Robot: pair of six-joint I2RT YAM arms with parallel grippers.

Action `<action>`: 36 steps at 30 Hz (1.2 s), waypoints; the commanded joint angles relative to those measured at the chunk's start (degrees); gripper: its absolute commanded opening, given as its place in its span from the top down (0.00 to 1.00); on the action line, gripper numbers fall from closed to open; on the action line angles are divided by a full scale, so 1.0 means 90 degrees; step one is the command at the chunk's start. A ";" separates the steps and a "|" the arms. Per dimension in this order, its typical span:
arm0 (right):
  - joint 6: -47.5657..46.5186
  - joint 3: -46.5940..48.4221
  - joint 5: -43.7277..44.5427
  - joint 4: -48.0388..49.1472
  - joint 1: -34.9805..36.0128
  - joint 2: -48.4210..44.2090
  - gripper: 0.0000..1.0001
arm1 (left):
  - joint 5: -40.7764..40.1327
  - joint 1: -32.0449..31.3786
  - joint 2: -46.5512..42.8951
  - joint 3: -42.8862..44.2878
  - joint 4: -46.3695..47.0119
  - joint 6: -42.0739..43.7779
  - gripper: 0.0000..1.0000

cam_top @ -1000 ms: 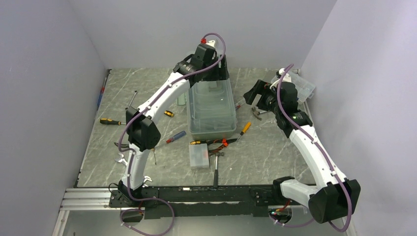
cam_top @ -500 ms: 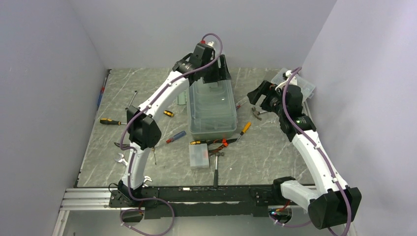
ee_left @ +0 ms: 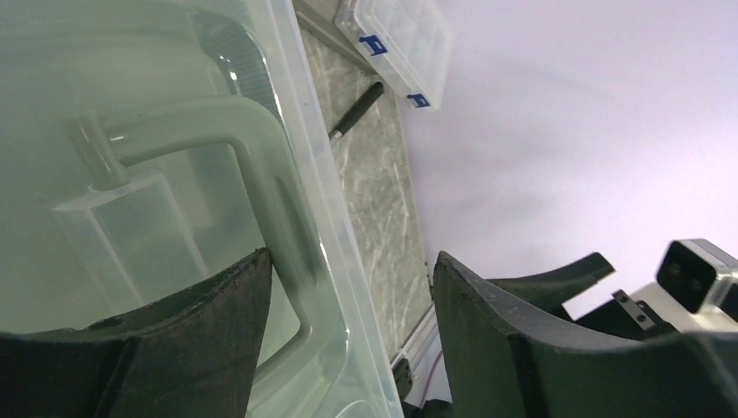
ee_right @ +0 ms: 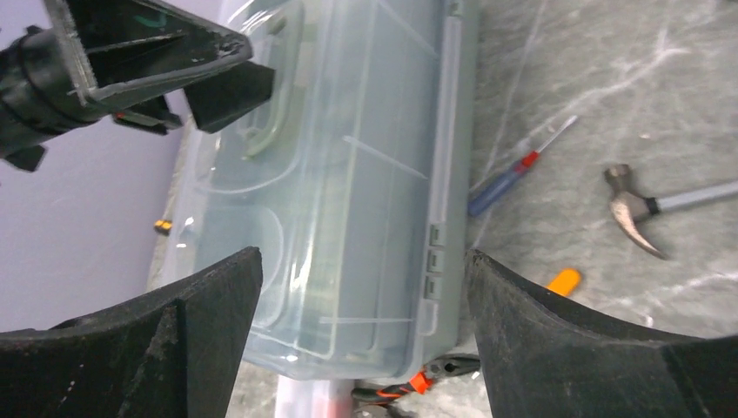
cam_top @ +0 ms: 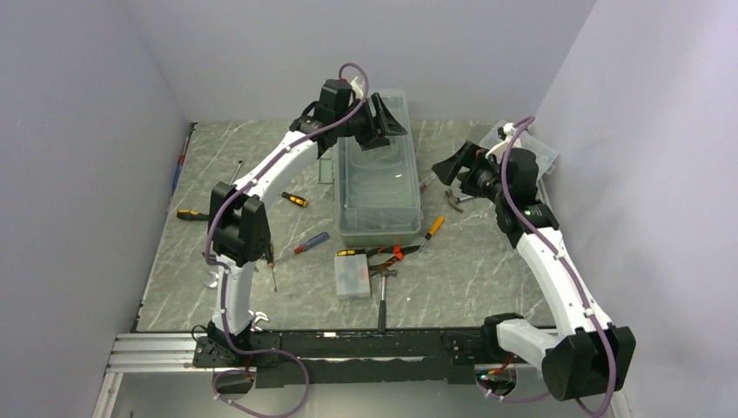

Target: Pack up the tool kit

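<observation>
Grey counter (cam_top: 487, 261): tool kit (cam_top: 376, 200) central, long axis running front to back.
We place the spread left end effector (cam_top: 389, 122) over its far end, nearer than the spread right end effector (cam_top: 446, 164).

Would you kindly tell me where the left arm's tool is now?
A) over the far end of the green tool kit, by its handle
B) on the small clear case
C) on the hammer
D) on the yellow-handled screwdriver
A: seen from above, the left tool is over the far end of the tool kit, and its wrist view shows the handle close by.
</observation>
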 commanded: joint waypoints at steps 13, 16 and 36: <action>0.1336 0.1106 -0.2997 0.2418 -0.0182 0.2202 0.50 | 0.1045 0.0076 -0.0414 -0.0707 0.1275 -0.0637 0.35; 0.1495 0.1314 -0.3144 0.2635 -0.0170 0.2751 0.52 | 0.1057 0.0114 -0.0454 -0.0721 0.1319 -0.0633 0.36; 0.1333 0.2140 -0.2600 0.2262 0.0409 0.3862 0.65 | 0.1225 0.0254 -0.0548 -0.0804 0.1580 -0.0740 0.36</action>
